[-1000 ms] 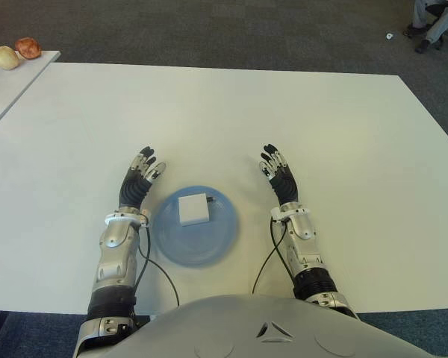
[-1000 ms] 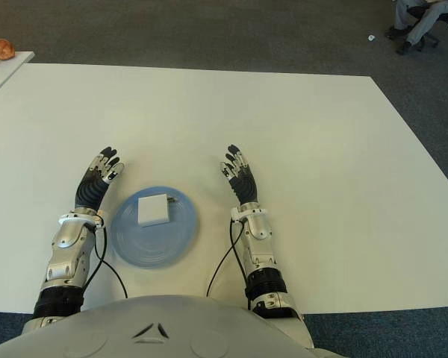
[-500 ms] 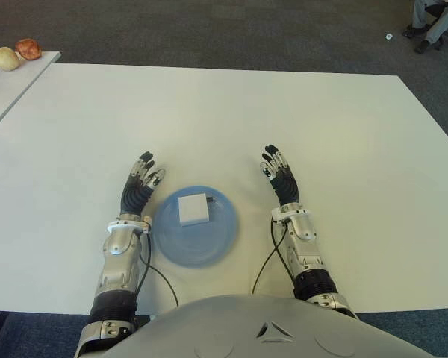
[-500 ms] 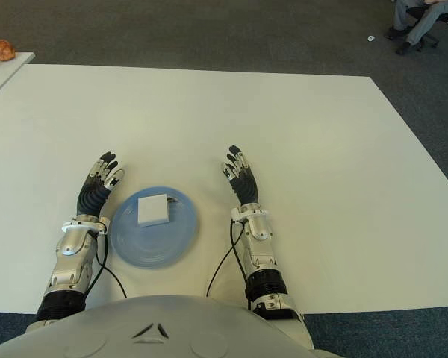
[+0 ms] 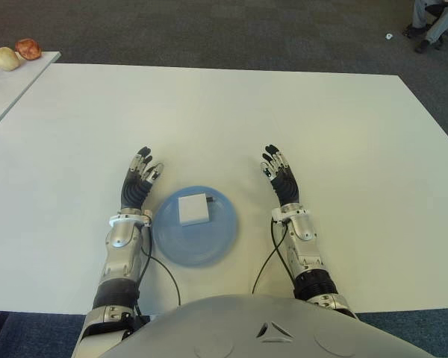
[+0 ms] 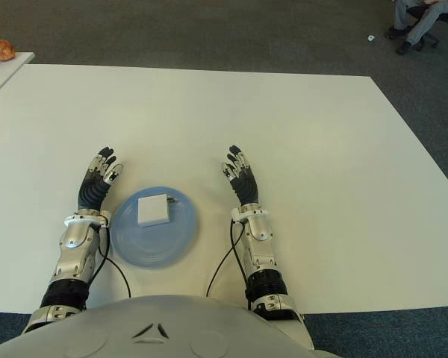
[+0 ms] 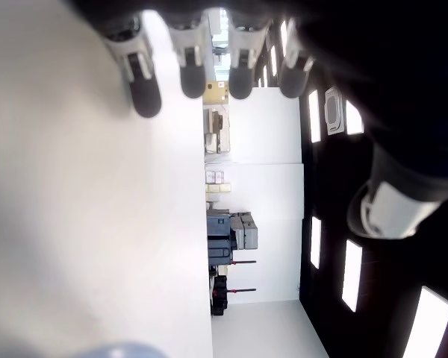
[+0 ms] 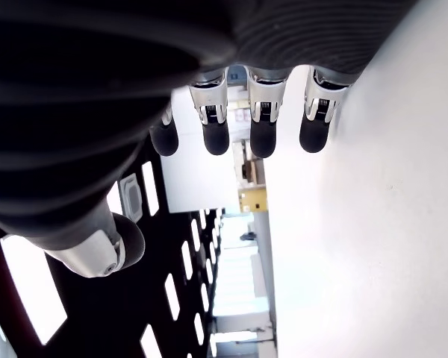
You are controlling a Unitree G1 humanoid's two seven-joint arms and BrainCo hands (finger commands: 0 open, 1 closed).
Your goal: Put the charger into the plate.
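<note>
**Blue plate held the charger**

Blue and round, the plate [image 5: 195,236] sat nearest the robot on the white table [image 5: 343,134]. On the plate's far half lay the white charger [image 5: 193,209]. Left of the plate was the left hand [image 5: 138,185], right of it the right hand [image 5: 279,176], both with fingers spread, holding nothing.

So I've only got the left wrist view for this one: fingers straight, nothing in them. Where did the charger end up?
Observer: The charger lies flat in the blue plate, between the two hands.
Operator: Is the right hand anywhere near it?
Observer: No, the right hand shows right of the plate, apart from it, fingers straight and empty.
Operator: And my left hand?
Observer: The left hand shows just left of the plate's rim, clear of the charger.
</note>
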